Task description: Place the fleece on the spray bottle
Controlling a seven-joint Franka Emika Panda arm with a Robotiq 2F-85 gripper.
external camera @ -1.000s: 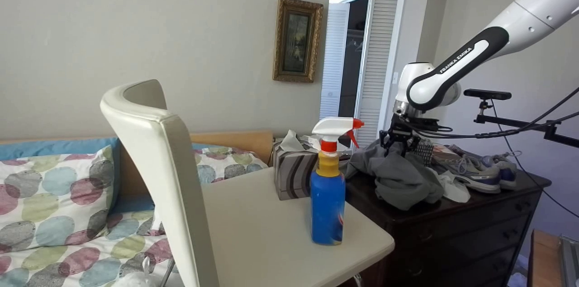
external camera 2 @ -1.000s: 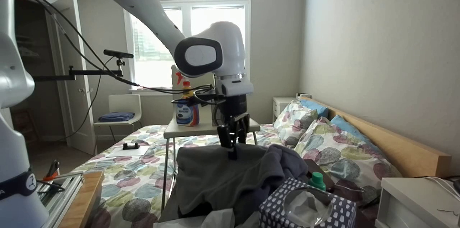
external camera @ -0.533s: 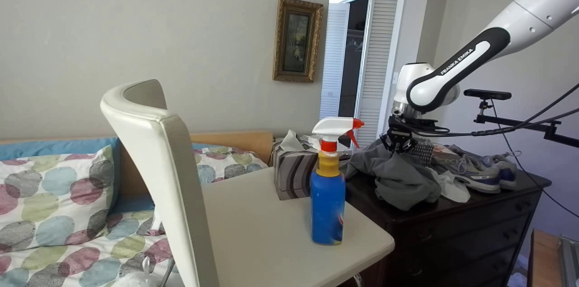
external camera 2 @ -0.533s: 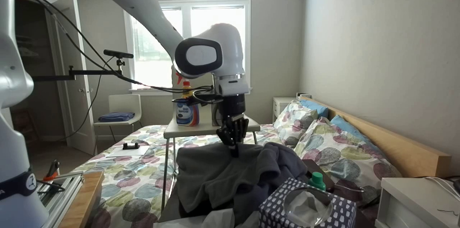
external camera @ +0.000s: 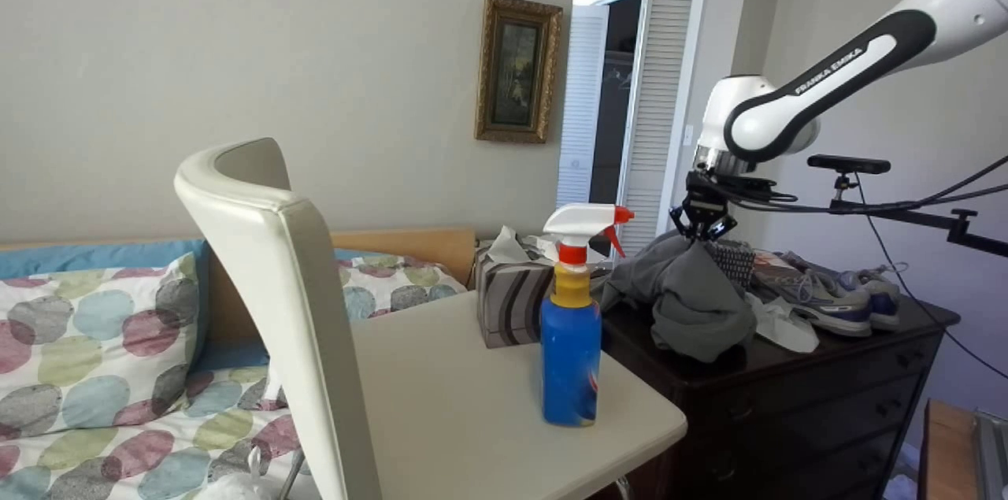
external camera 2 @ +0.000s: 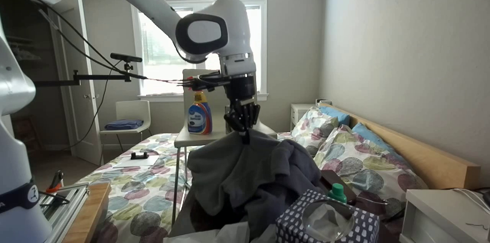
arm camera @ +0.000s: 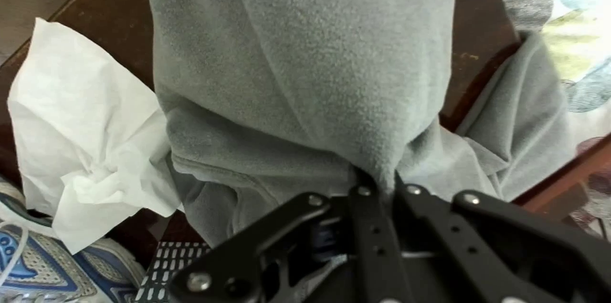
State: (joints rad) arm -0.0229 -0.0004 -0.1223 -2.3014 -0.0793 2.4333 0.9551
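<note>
The grey fleece [arm camera: 305,55] is bunched up, its lower folds resting on the dark dresser [external camera: 795,398]. My gripper [arm camera: 385,183] is shut on a pinched fold of it, and the fleece [external camera 2: 245,174] rises to a peak beneath the fingers. In an exterior view the gripper [external camera: 701,236] points down just over the fleece [external camera: 697,303]. The spray bottle [external camera: 570,358], blue with a yellow neck and a white-and-red trigger head, stands upright on the cream chair seat [external camera: 449,398]. An exterior view shows its labelled side, the spray bottle [external camera 2: 199,118] standing beyond the gripper [external camera 2: 245,136].
A striped tissue box [external camera: 512,303] sits behind the bottle on the seat. The tall chair back [external camera: 291,311] rises beside it. On the dresser lie sneakers [external camera: 843,307], white tissue [arm camera: 90,141], a patterned tissue box [external camera 2: 293,218] and a green-capped bottle [external camera 2: 337,193].
The jaws have come together on the fleece. After that the arm has risen, drawing the gripped fold upward into a peak while the rest stays on the dresser. The spray bottle has not moved.
</note>
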